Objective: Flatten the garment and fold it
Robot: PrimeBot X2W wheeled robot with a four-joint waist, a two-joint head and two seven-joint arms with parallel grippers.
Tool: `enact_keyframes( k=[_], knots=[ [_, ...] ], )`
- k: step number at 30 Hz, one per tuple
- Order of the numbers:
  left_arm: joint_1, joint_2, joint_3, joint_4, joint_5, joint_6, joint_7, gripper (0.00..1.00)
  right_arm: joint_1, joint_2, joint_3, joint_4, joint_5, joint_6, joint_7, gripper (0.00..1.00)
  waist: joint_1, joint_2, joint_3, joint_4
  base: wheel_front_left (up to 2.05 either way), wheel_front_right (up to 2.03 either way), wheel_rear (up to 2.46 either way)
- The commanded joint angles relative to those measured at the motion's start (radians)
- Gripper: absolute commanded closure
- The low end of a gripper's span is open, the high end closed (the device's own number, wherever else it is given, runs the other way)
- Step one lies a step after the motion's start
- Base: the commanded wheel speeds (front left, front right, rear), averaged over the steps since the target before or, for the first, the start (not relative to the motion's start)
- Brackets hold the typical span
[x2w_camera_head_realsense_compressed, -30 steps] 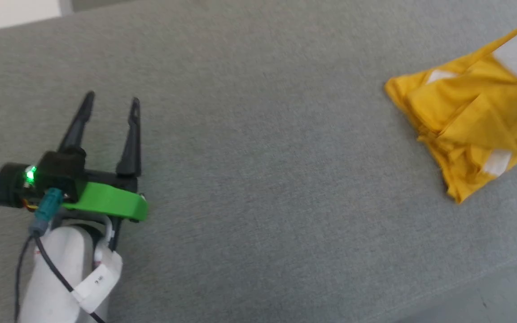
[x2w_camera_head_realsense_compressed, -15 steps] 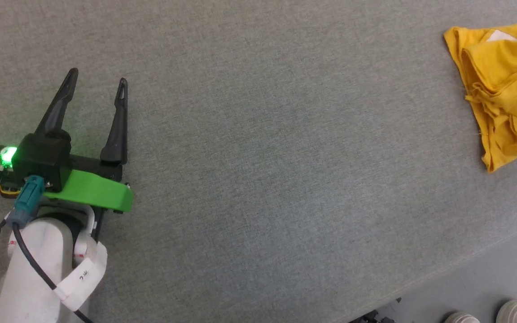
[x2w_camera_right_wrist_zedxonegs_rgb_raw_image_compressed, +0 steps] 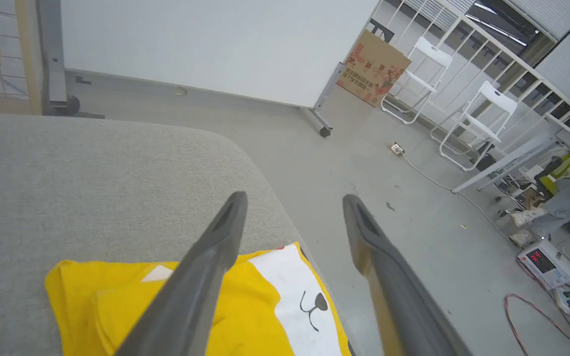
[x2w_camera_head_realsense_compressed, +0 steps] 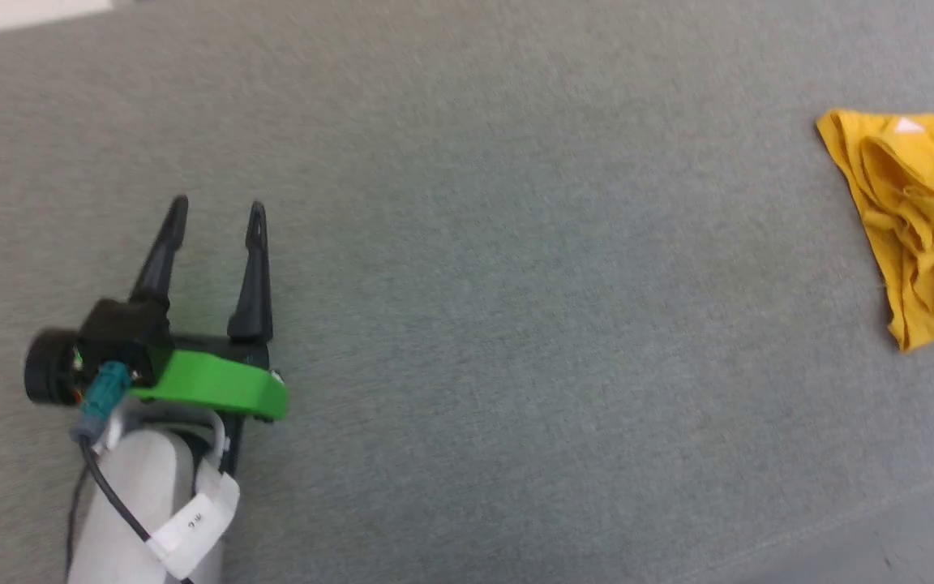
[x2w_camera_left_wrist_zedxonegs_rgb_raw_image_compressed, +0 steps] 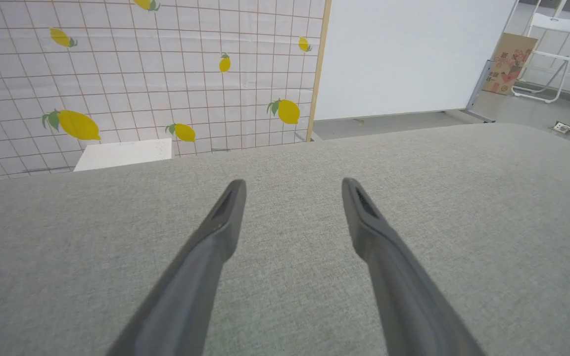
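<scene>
**Left gripper**: we list it well to the left of the shirt. Its fingers are spread wide and hold nothing, over bare grey cushion.

**Shirt:** a loosely folded yellow bundle with overlapping layers and the white print partly face up. The cushion's rounded end falls away just to its right.

**Right gripper**: it hangs over the shirt, with its jaws wide and empty.

**Step in hand:** we judge it to be setting the shirt down, just done, with the shirt loosely folded.

**Next move:** we judge that both arms should draw back, open and empty, leaving the shirt at the cushion's right end.

**Surroundings:**
- Floor lies beyond the shirt.
- A cardboard box stands further off.
- White chairs stand beyond that.
- A cable trails between them.

**Hindrances:**
- The cushion's end beside the shirt could let the cloth slide off.
</scene>
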Motion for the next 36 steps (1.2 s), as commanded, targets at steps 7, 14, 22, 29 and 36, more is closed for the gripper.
enact_keyframes(
  k=[7,14,22,29,36],
  knots=[
    [0.060,-0.047,-0.005,0.096,-0.050,0.010,-0.041,0.00,0.171,0.068,0.241,-0.128,0.255,-0.002,-0.060,0.00,0.0000,-0.0001,-0.245,0.196,0.00,0.00,0.00],
    [0.090,-0.074,-0.017,0.163,-0.075,0.009,-0.057,0.00,0.404,0.104,0.377,-0.395,0.443,-0.002,-0.049,0.00,0.0000,-0.0001,-0.326,0.294,0.00,0.00,0.00],
    [0.122,-0.094,-0.024,0.188,-0.086,0.005,-0.062,0.00,0.648,0.185,0.401,-0.633,0.478,-0.002,0.001,0.00,0.0000,-0.0001,-0.373,0.363,0.00,0.00,0.00],
    [0.157,-0.105,-0.021,0.173,-0.080,0.000,-0.062,0.00,0.772,0.220,0.420,-0.685,0.461,-0.002,0.001,0.00,0.0000,-0.0001,-0.399,0.388,0.00,0.00,0.00],
    [0.202,-0.112,-0.021,0.170,-0.086,-0.001,-0.062,0.00,0.843,0.240,0.431,-0.695,0.455,-0.002,0.005,0.00,0.0000,-0.0001,-0.418,0.401,0.00,0.00,0.00]
  ],
)
